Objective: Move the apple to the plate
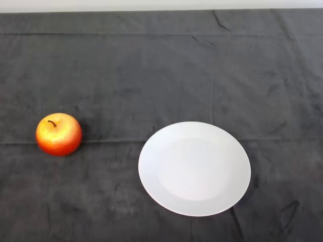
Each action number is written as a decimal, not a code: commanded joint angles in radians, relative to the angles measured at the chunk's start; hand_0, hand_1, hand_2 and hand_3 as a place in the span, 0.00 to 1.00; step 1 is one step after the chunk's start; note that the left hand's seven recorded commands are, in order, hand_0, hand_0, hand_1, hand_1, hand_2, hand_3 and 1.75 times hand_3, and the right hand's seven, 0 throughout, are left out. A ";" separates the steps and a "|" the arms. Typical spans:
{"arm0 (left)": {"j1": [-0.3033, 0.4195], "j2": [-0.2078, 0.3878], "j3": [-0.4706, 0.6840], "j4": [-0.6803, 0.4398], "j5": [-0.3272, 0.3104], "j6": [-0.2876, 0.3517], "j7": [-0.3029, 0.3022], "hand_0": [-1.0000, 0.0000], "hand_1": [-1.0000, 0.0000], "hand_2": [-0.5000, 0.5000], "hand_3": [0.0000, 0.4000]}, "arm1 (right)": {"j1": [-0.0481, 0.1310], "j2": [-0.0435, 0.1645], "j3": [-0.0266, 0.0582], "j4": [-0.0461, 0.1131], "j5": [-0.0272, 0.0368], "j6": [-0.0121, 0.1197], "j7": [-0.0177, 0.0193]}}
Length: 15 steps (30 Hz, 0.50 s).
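Observation:
A red and yellow apple (58, 134) stands upright on the dark cloth at the left, its short stem pointing up. A round white plate (194, 168) lies flat on the cloth to the right of the apple, nearer the front edge, with nothing on it. A stretch of bare cloth separates the two.
The dark cloth (161, 75) covers the whole table and shows some creases. The table's far edge runs along the top of the view, with a pale strip behind it.

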 commanded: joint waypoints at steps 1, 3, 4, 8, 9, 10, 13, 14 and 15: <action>-0.039 0.005 0.036 0.031 0.018 0.003 -0.013 1.00 1.00 0.50 0.00 | -0.012 -0.027 -0.0155 0.006 0.0139 -0.005 0.0040; -0.040 0.005 0.037 0.031 0.020 0.003 -0.014 1.00 1.00 0.50 0.00 | -0.012 -0.027 -0.0155 0.006 0.0139 -0.005 0.0040; -0.041 0.004 0.037 0.031 0.021 0.003 -0.014 1.00 1.00 0.50 0.00 | -0.012 -0.027 -0.0155 0.006 0.0138 -0.005 0.0040; -0.044 -0.001 0.037 0.031 0.027 0.001 -0.013 1.00 1.00 0.50 0.00 | -0.012 -0.027 -0.0156 0.006 0.0138 -0.005 0.0041; -0.045 -0.002 0.036 0.031 0.028 0.002 -0.014 1.00 1.00 0.50 0.00 | -0.012 -0.027 -0.0156 0.006 0.0138 -0.005 0.0041; -0.046 -0.004 0.036 0.030 0.030 0.001 -0.015 1.00 1.00 0.50 0.00 | -0.012 -0.027 -0.0156 0.006 0.0138 -0.005 0.0041; -0.051 -0.013 0.032 0.029 0.036 0.000 -0.017 1.00 1.00 0.50 0.00 | -0.012 -0.027 -0.0156 0.006 0.0137 -0.005 0.0041; -0.054 -0.017 0.029 0.029 0.039 -0.001 -0.018 1.00 1.00 0.50 0.00 | -0.012 -0.027 -0.0156 0.006 0.0137 -0.005 0.0041; -0.056 -0.020 0.027 0.029 0.042 -0.001 -0.019 1.00 1.00 0.50 0.00 | -0.012 -0.027 -0.0156 0.006 0.0137 -0.005 0.0041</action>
